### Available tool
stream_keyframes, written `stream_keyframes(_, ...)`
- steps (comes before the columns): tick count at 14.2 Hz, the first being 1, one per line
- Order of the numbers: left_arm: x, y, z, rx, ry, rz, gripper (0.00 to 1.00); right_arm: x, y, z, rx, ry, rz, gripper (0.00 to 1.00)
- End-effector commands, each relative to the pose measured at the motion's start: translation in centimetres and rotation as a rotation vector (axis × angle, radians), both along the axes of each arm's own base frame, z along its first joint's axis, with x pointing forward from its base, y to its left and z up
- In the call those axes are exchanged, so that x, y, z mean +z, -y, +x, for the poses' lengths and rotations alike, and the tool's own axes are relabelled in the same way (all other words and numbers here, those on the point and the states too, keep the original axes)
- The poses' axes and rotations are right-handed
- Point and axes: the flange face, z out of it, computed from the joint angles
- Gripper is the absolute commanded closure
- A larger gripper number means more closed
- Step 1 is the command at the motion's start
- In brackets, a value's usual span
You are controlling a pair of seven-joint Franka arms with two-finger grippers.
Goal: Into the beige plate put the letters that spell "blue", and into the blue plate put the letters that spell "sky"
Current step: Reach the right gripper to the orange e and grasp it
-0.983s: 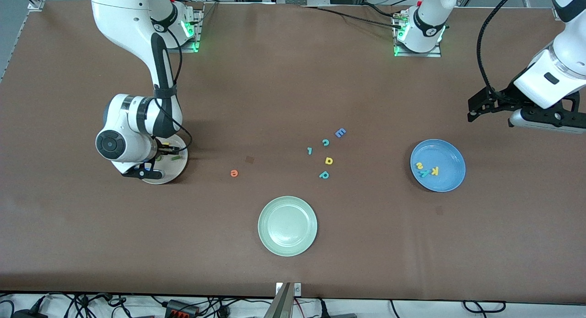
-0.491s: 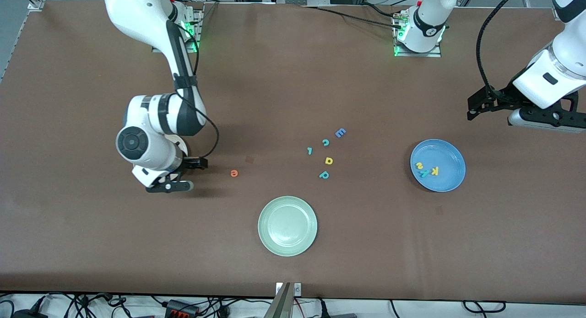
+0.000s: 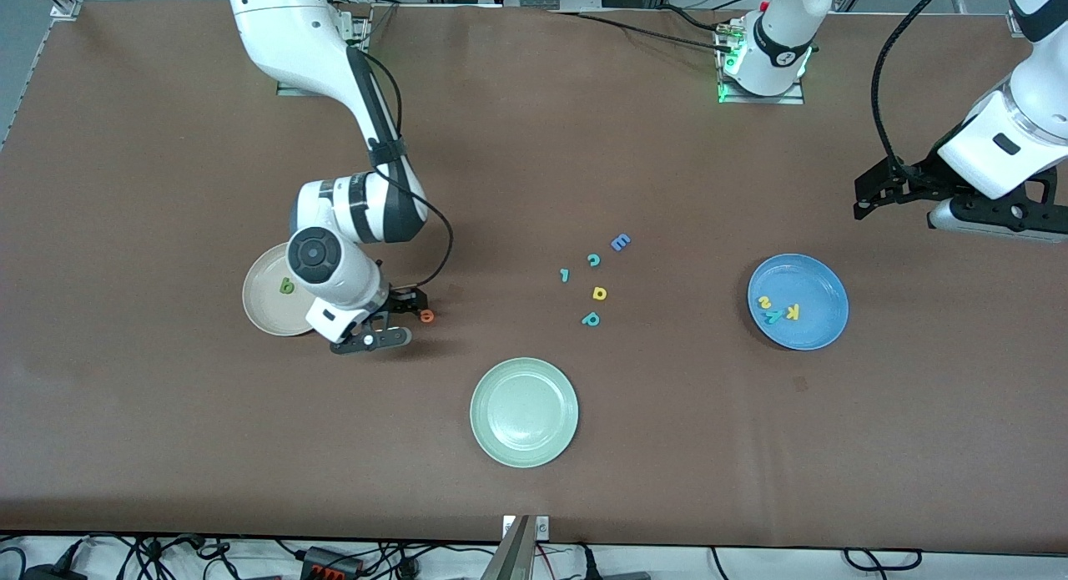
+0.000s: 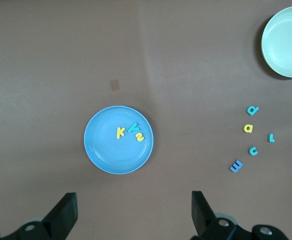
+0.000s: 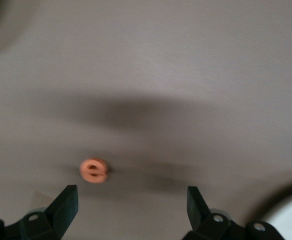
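Note:
The orange "e" (image 3: 426, 315) lies on the brown table, just ahead of my right gripper (image 3: 402, 320), which is open and holds nothing. In the right wrist view the "e" (image 5: 94, 170) sits close to one fingertip of that gripper (image 5: 131, 210) and is not gripped. The beige plate (image 3: 265, 313) holds the green "b" (image 3: 287, 286); the right arm hides part of it. The blue plate (image 3: 813, 330) carries the yellow "s" (image 3: 763, 301), teal "y" (image 3: 774, 316) and orange-yellow "k" (image 3: 793, 311). My left gripper (image 3: 905, 211) waits open above the table at the left arm's end.
A pale green plate (image 3: 524, 411) sits nearest the front camera. Loose letters lie mid-table: a blue "E" (image 3: 620, 243), teal "c" (image 3: 593, 260), a small teal letter (image 3: 565, 274), yellow "a" (image 3: 599, 293) and teal "p" (image 3: 591, 319).
My right arm has swung off the beige plate toward the orange "e", uncovering the plate and its green "b". The left arm has stayed still.

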Motion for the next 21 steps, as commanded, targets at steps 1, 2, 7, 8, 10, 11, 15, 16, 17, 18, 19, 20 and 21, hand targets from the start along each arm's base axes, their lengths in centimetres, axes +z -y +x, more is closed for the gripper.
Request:
stream_keyframes(1,0.6,-0.1,0.3,0.007,-0.002,0.019,0.0,-2.0,-1.8,-0.1,-0.05,0.011,0.007,0.12)
stream_keyframes(2,0.6,-0.1,0.2,0.008,-0.002,0.019,0.0,-2.3,-2.1,0.0,-0.049,0.013,0.004,0.14)
stream_keyframes(7,0.6,-0.1,0.3,0.008,-0.002,0.019,0.0,-3.2,-2.3,-0.1,-0.039,0.006,-0.007,0.29)
stream_keyframes(8,0.6,-0.1,0.3,0.008,-0.002,0.019,0.0,-3.2,-2.5,-0.2,-0.04,0.006,-0.006,0.31)
stream_keyframes(10,0.6,-0.1,0.3,0.008,-0.002,0.018,0.0,-3.3,-2.6,-0.2,-0.042,0.005,-0.006,0.31)
stream_keyframes(11,0.6,-0.1,0.3,0.008,-0.002,0.018,0.0,-3.5,-2.7,-0.3,-0.041,0.003,-0.008,0.31)
stream_keyframes(15,0.6,-0.2,0.3,0.01,-0.002,0.016,0.0,-4.4,-4.8,-0.8,-0.01,-0.006,0.006,0.31)
stream_keyframes(16,0.6,-0.2,0.3,0.01,-0.002,0.016,0.0,-4.7,-5.0,-0.8,-0.011,-0.006,0.002,0.32)
stream_keyframes(17,0.6,-0.3,0.3,0.011,-0.002,0.016,0.0,-5.1,-5.1,-0.8,-0.029,-0.009,-0.003,0.32)
stream_keyframes(18,0.6,-0.3,0.3,0.011,-0.002,0.016,0.0,-5.2,-5.3,-0.7,-0.025,-0.007,-0.004,0.34)
stream_keyframes(19,0.6,-0.3,0.3,0.011,-0.002,0.016,0.0,-4.9,-5.4,-0.5,-0.018,0.0,-0.002,0.35)
stream_keyframes(20,0.6,-0.3,0.3,0.011,-0.002,0.015,0.0,-4.7,-5.4,-0.5,-0.014,-0.004,-0.001,0.37)
stream_keyframes(21,0.6,-0.4,0.3,0.015,-0.002,0.013,0.0,-4.6,-5.3,-0.4,-0.013,-0.001,0.0,0.37)
